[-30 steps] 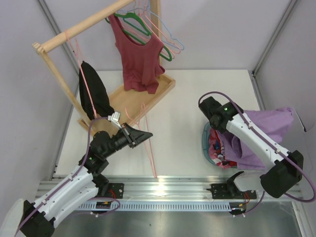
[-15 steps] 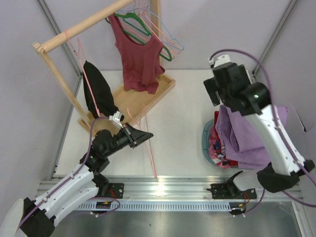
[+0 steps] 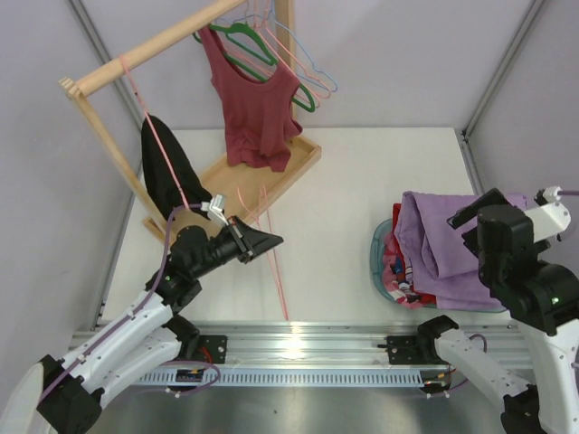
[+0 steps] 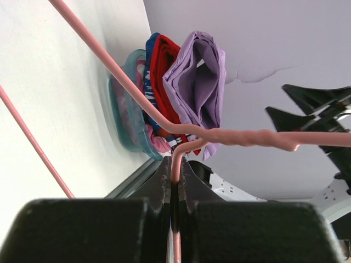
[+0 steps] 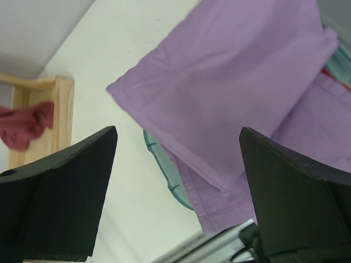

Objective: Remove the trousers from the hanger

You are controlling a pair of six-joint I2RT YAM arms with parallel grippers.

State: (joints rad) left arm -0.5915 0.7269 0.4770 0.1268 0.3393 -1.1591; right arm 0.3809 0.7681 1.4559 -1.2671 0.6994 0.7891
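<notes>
The lilac trousers (image 3: 443,242) lie bunched on a teal basket (image 3: 377,258) at the right, apart from the hanger. The same trousers (image 5: 230,82) fill the right wrist view, where my right gripper (image 5: 176,131) hangs open above them with nothing between its fingers. The thin pale pink hanger (image 3: 274,267) stands bare and slanted over the table left of centre. My left gripper (image 3: 258,242) is shut on its wire. In the left wrist view that wire (image 4: 236,135) rises from between the closed fingertips of the left gripper (image 4: 174,164), with the trousers (image 4: 197,76) beyond.
A wooden rack (image 3: 154,45) at the back left carries a maroon top (image 3: 253,99), green and light blue hangers (image 3: 312,86) and a black garment (image 3: 167,176), above a wooden tray base (image 3: 280,172). Colourful clothes (image 3: 398,271) fill the basket. An aluminium rail (image 3: 298,344) runs along the near edge.
My right gripper opened and let go of the trousers, which now rest on the basket. The right arm rose and pulled back to the near right. The left arm shifted only slightly.
</notes>
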